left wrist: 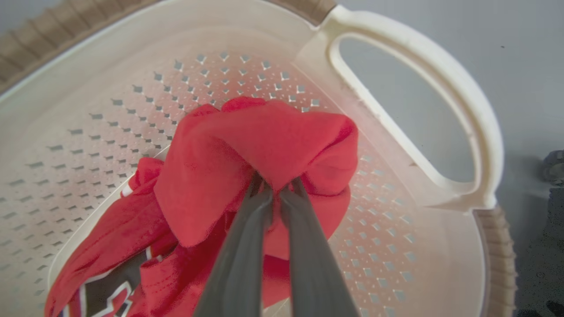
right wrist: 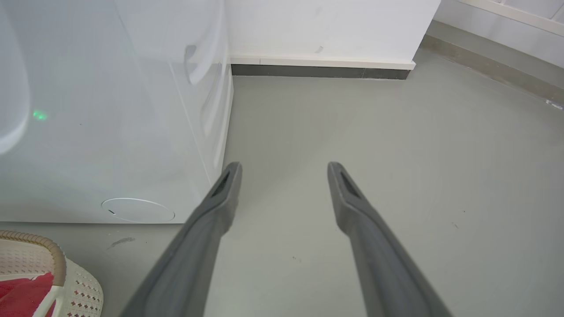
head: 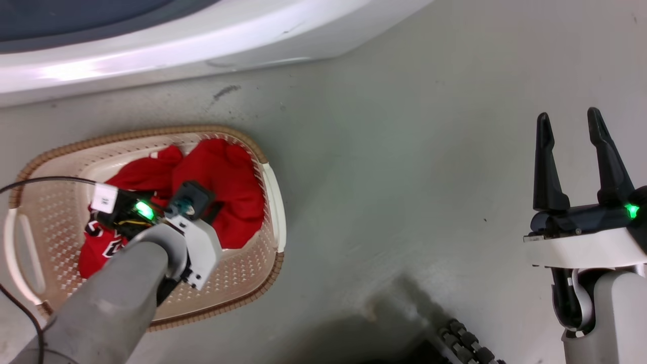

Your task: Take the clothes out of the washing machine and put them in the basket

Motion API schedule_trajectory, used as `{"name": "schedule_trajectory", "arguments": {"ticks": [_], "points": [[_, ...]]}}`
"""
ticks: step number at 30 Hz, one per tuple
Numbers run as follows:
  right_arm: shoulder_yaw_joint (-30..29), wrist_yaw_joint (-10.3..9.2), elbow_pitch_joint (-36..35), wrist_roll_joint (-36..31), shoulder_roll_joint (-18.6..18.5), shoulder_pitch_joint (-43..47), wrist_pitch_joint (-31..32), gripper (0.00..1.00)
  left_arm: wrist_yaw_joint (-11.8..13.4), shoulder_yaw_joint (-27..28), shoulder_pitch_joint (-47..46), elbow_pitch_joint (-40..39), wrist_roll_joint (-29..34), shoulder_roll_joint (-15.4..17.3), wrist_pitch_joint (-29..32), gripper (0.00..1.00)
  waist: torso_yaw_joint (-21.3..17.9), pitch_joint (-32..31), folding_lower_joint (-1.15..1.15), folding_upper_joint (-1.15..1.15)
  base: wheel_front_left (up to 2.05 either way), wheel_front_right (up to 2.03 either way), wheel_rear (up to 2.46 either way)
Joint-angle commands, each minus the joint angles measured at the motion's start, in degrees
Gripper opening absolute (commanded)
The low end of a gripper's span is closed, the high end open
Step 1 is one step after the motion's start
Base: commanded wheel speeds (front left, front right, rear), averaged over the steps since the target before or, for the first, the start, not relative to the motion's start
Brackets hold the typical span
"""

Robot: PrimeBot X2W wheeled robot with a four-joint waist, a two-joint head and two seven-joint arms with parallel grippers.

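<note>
Red clothes [head: 222, 182] in cream basket [head: 242, 268]

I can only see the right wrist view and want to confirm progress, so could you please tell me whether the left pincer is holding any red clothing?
Observer: Yes, the left pincer is shut on the plain bright red fabric garment, down inside the low oval cream plastic basket.
Operator: Thank you. Is there another garment in there too?
Observer: Yes, the red fabric garment with black-and-white lettering lies in the basket, partly under the plain one.
Operator: Does any fabric hang over the edge?
Observer: No; in the head view both garments sit within the brown woven-look rim.
</note>
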Motion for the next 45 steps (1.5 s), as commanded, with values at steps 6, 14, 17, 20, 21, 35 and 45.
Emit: {"name": "schedule_trajectory", "arguments": {"ticks": [6,14,17,20,21,35,45], "points": [[0.6,-0.06,-0.74,0.84,0.05,-1.15,-0.09,1.0,-0.04,-3.0,-3.74,7.89,0.58,-1.17,-0.86,0.0,-1.47,3.19,-0.01,0.0,0.0,0.0,0.0],[0.72,-0.06,0.29,0.31,0.05,-1.85,-0.1,1.0,0.0,-3.84,-5.33,13.64,1.76,-4.58,-2.18,1.0,-0.58,2.3,-0.01,0.0,0.0,0.0,0.0],[0.27,-0.06,0.75,-0.03,0.04,-1.74,-0.09,1.0,0.0,-2.87,-4.74,13.13,1.3,-5.47,-2.37,1.0,0.1,0.19,-0.01,0.0,0.0,0.0,0.0],[-0.31,-0.06,1.24,-0.6,0.04,-1.36,-0.09,1.0,0.31,-1.52,-3.96,9.32,2.35,-5.51,-2.41,1.0,1.22,-2.86,-0.01,0.0,0.0,0.0,0.0],[-0.6,-0.06,1.5,-0.87,0.03,-1.05,-0.1,1.0,0.67,-1.29,-3.42,7.77,3.26,-5.3,-2.41,1.0,1.68,-4.12,-0.01,0.0,0.0,0.0,0.0],[-3.57,-0.06,4.67,-5.55,0.02,3.57,-0.1,1.0,5.94,13.71,10.35,-14.95,10.37,-2.87,-2.33,1.0,8.18,-23.52,-0.01,0.0,0.0,0.0,0.0],[-4.47,-0.06,4.74,-6.56,0.04,9.19,-0.1,1.0,9.36,33.3,25.65,-33.54,13.66,-4.16,-2.33,1.0,13.33,-36.18,-0.01,0.0,0.0,0.0,0.0]]}}
